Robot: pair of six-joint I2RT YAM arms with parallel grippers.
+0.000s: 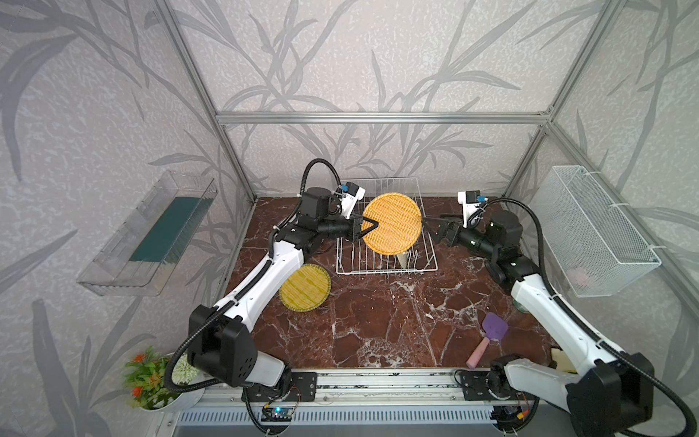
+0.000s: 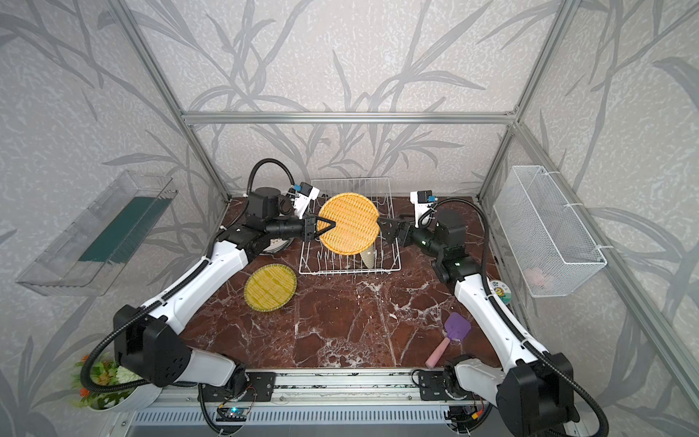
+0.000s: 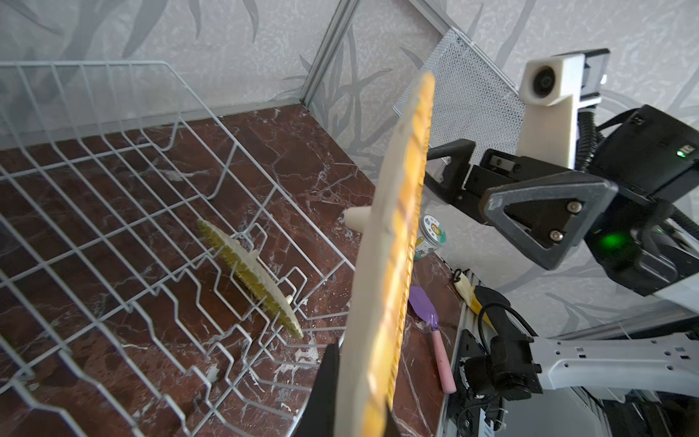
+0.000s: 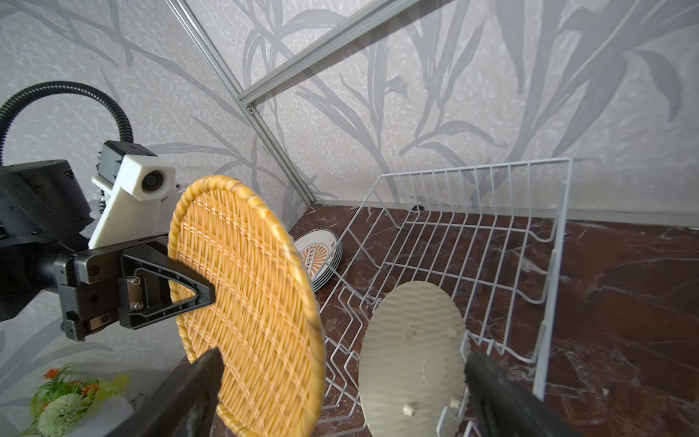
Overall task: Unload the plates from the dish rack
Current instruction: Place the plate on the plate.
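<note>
Grip: I see the left tool (image 1: 372, 227) clamped on the left edge of the orange woven plate (image 1: 393, 223), one finger across the woven face and the other behind it.
Plate aloft: the orange woven plate hangs on edge in the air above the dish rack (image 4: 559, 242), face tilted toward the top cameras.
Right side: the right tool (image 4: 342, 355) has its jaws spread wide and carries nothing. It sits just beside the plate's right edge (the left wrist view shows no clear gap).
Rack: one racked yellow plate (image 4: 412, 340) stands on edge between the tines near the front, its pale underside toward the right arm.
Bench: a flat yellow plate (image 1: 304, 287) lies face up on the bench (image 1: 378, 321), before the rack's left corner.
Stack: white plates (image 4: 323, 257) are piled left of the rack; I cannot confirm the count.
</note>
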